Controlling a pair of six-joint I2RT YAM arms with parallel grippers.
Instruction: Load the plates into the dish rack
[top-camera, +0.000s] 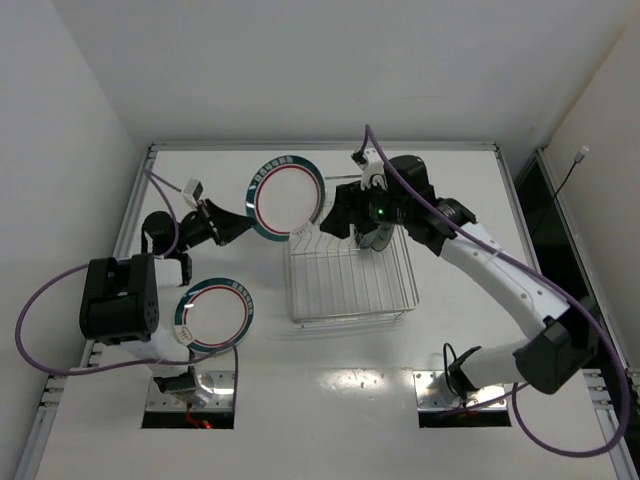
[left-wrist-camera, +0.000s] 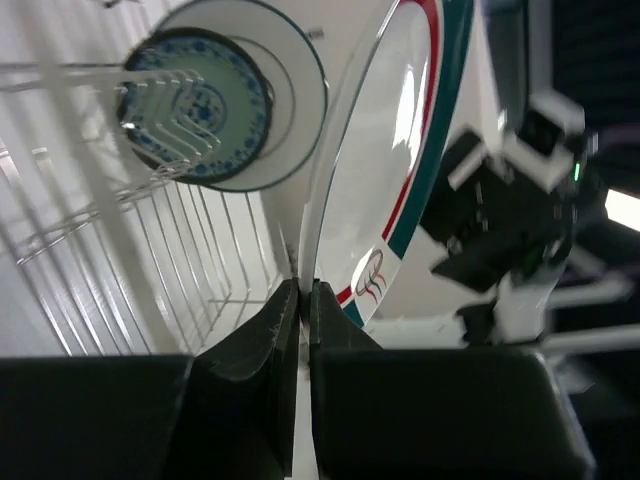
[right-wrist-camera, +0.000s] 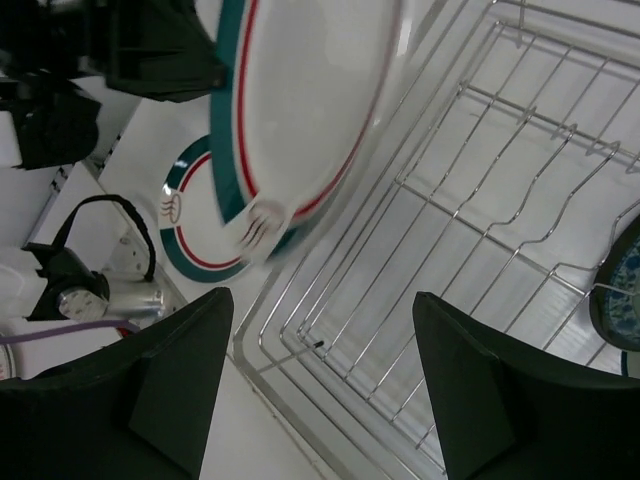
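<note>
Left pincer (left-wrist-camera: 303, 286) grips plate (left-wrist-camera: 400, 130), seemingly beside rack (top-camera: 350, 317)

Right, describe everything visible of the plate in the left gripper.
The held plate is round, glossy white, ceramic-looking, with a dark green rim band, thin red ring and small logo. The left gripper pinches its rim, holding it tilted by the dish rack's far left corner; contact there is unclear.

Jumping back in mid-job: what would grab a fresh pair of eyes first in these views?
The left claw pinching a green-rimmed plate by its rim, held at the dish rack, at its far left corner. Next, the right claw, open over the rack, and a second green-rimmed plate flat on the table, near left.
</note>
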